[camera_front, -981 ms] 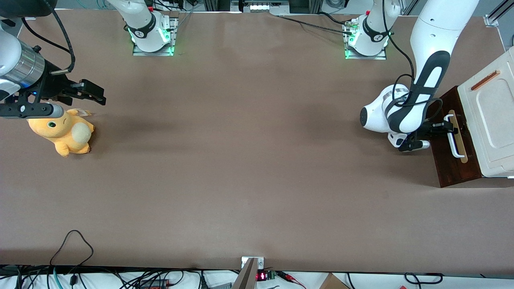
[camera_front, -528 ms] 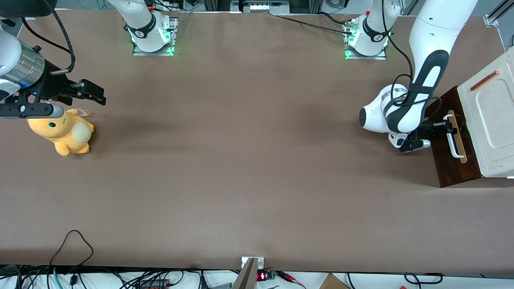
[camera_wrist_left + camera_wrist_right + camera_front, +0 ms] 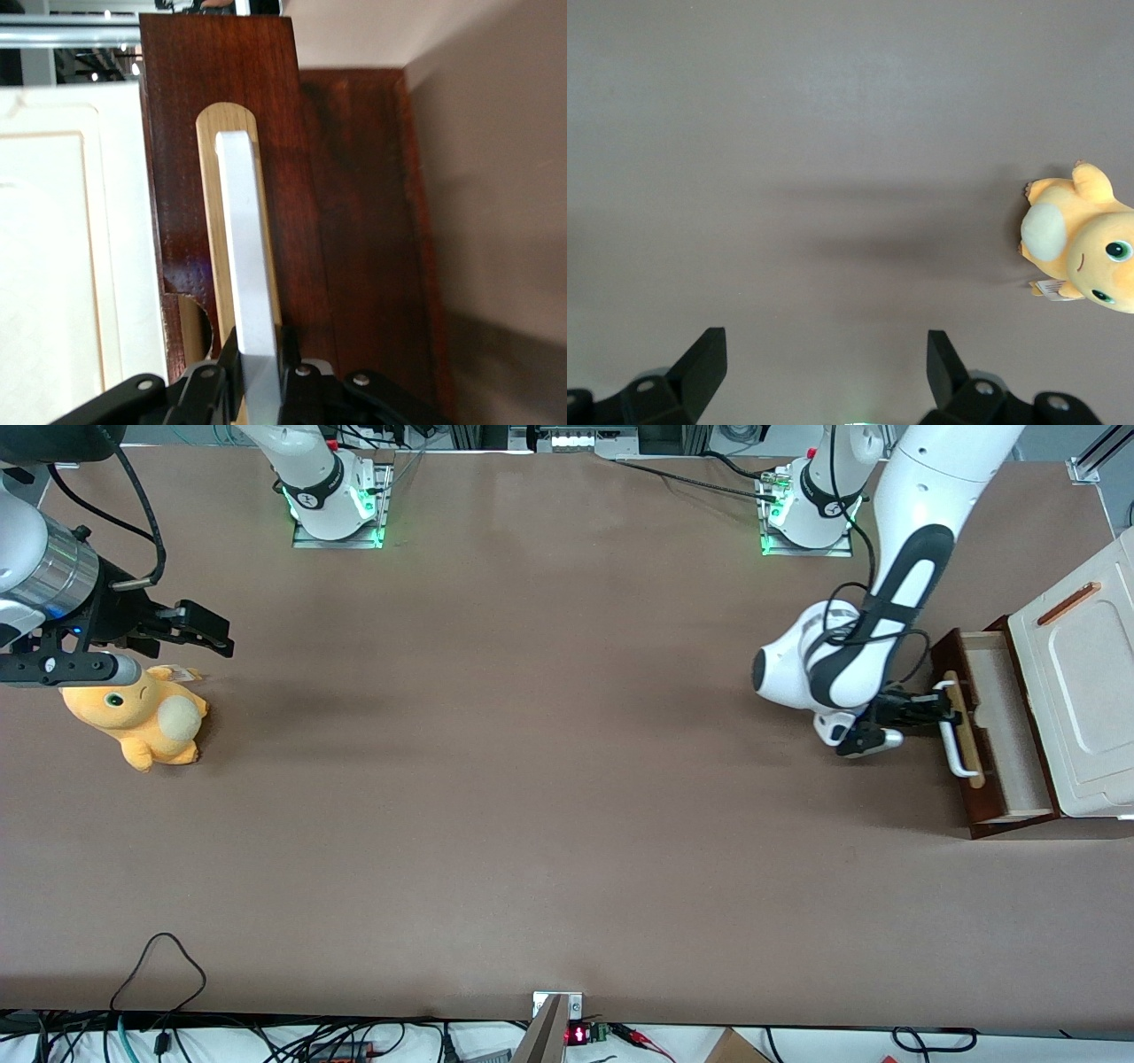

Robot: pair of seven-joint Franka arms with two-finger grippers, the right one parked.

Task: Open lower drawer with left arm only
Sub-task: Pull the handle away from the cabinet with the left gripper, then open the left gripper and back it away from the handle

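Note:
The lower drawer [image 3: 1008, 731] stands pulled partway out of the cabinet, its pale wood inside showing under the cream-white top [image 3: 1085, 691]. Its dark brown front [image 3: 354, 221] carries a white bar handle [image 3: 246, 248] on a pale wood strip [image 3: 210, 195]. The left arm [image 3: 850, 660] reaches down in front of the drawer. Its black gripper [image 3: 937, 710] is shut on that handle, one fingertip [image 3: 228, 354] on each flank of the bar. In the front view the handle [image 3: 951, 735] runs along the drawer front, with the gripper at the end farther from the front camera.
A copper bar [image 3: 1069, 602] lies on the cream-white cabinet top. An orange plush toy [image 3: 142, 717] sits toward the parked arm's end of the table. Cables [image 3: 159, 974] trail over the table edge nearest the front camera. The brown table [image 3: 532, 779] spreads wide between the toy and the drawer.
The gripper has drawn back toward the table's middle with the handle in it. The drawer has slid out from shut, and its pale inside now shows.

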